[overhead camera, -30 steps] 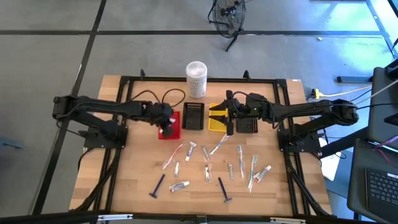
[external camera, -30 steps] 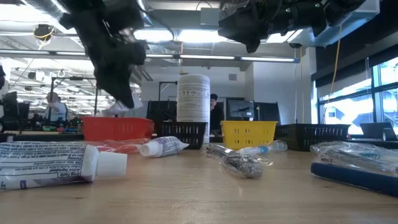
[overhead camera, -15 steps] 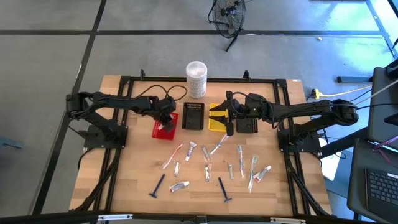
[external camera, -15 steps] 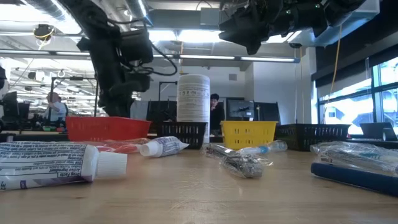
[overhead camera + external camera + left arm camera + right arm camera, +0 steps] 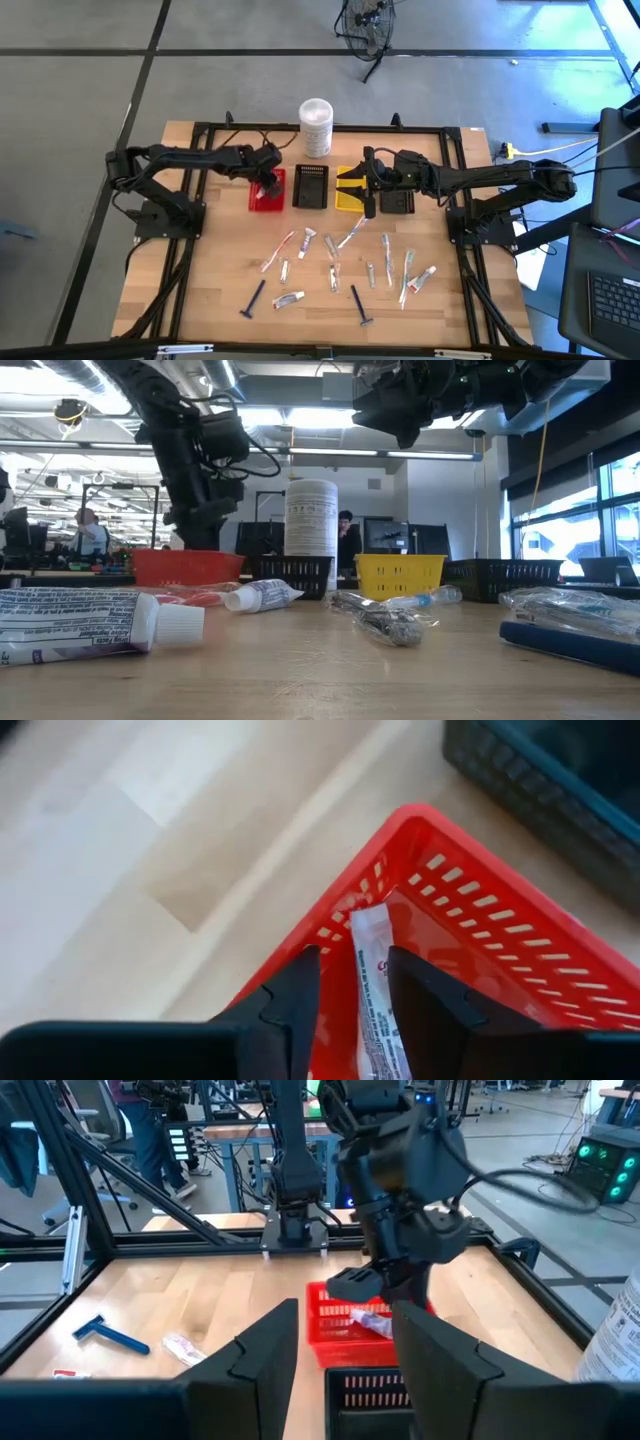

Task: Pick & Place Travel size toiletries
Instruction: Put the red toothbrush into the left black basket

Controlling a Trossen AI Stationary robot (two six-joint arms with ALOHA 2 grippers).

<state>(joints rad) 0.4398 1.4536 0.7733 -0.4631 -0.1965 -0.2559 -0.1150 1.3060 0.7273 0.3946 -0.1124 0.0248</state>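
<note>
Left wrist view shows your left gripper w/ fingers now parted over the red plastic mesh basket, the small white toothpaste tube dropped inside, so that item's placed; right gripper waits open by the yellow basket.

4 baskets, 2 razors, 1 white container.

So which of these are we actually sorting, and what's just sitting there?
Job:
- loose toiletries on the table
- white tube in the red basket
- left end effector, over that basket

Lying about:
- tall white container
- black basket
- yellow basket
</note>
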